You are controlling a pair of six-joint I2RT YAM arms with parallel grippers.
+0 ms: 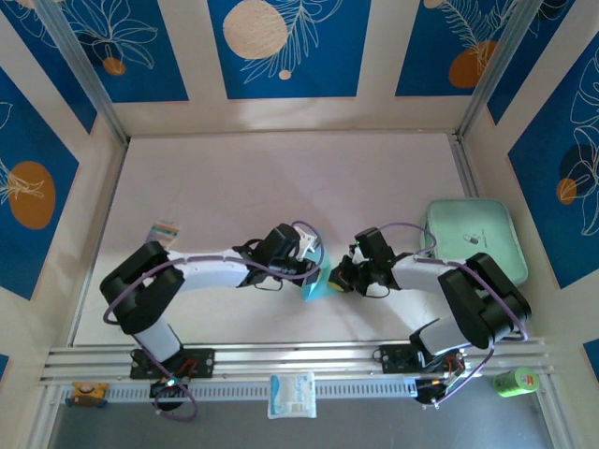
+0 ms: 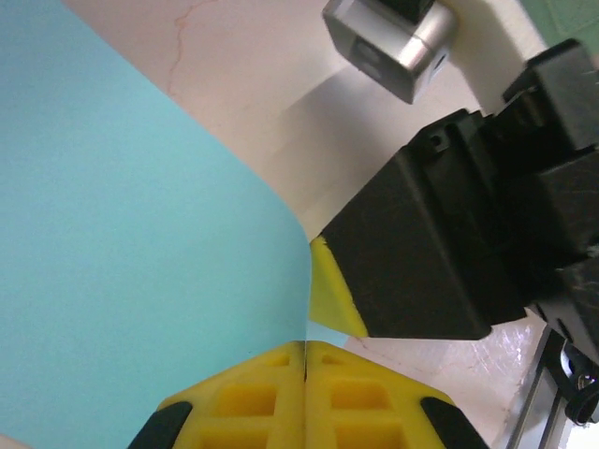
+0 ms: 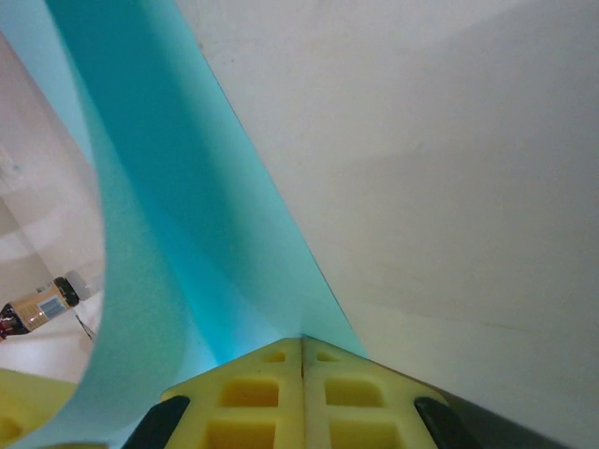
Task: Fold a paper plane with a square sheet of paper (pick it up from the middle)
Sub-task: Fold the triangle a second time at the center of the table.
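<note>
Cyan square sheet of paper (image 1: pixel 314 288) up between both arms, front-centre of table (image 1: pixel 281 178), bowed into a curve. Left gripper (image 2: pixel 305 360) clamped on its edge, yellow pads (image 2: pixel 253 398) pressed together with the paper in the seam. Right gripper (image 3: pixel 301 351) likewise clenched on the paper, crease running up from its tips. Grippers just beside each other. Mint-green tray (image 1: pixel 473 234) well off to the right. White packet (image 1: pixel 292 395) at near edge, between arm bases.
</note>
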